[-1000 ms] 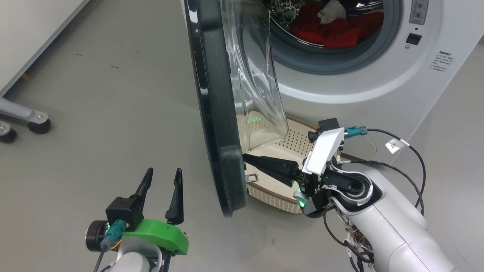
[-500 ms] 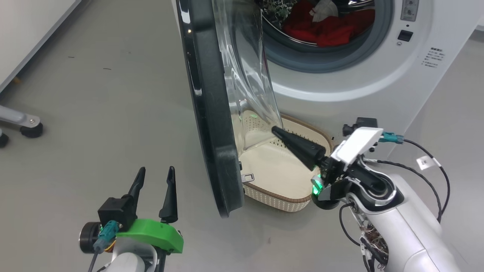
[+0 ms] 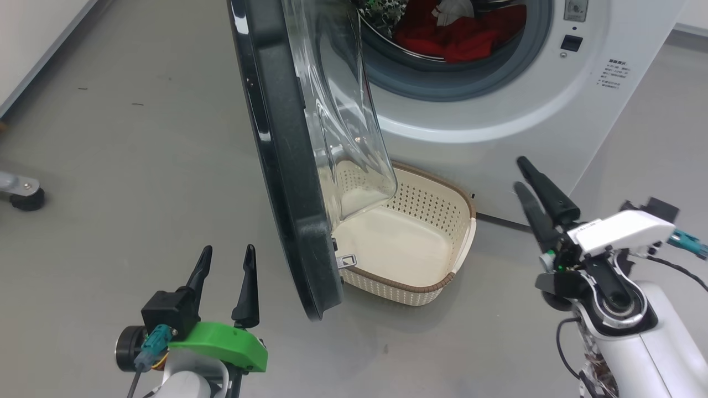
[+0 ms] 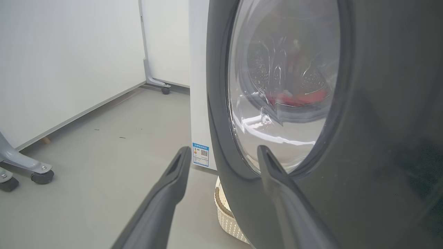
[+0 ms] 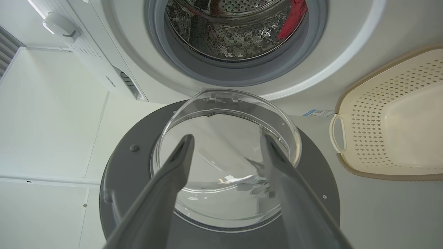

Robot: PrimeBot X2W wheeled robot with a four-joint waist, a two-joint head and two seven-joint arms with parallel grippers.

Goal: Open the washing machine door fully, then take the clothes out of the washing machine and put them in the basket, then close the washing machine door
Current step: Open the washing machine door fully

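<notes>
The white washing machine (image 3: 498,110) stands at the back with its door (image 3: 276,143) swung out, seen edge-on: black rim and bulging clear glass. Red clothes (image 3: 453,33) with some white cloth lie in the drum. The cream basket (image 3: 459,243) sits empty on the floor under the opening. My right gripper (image 3: 520,173) is open, right of the basket, holding nothing. My left gripper (image 3: 228,251) is open, left of the door's lower rim. In the left wrist view my left gripper (image 4: 223,150) faces the door's outer side (image 4: 380,138). The right gripper (image 5: 226,136) points at the door's glass (image 5: 225,193), below the drum (image 5: 235,27).
A grey wheeled leg (image 3: 19,193) stands on the floor at far left, beside a white wall (image 3: 33,33). Bare grey floor spreads left of the door. A blue label (image 4: 200,154) marks the machine's lower front, and the basket's handle (image 5: 337,133) faces the door.
My right gripper has left the door's lower rim, moved right across the basket and opened. The head camera has shifted. The left gripper has stayed open and in place.
</notes>
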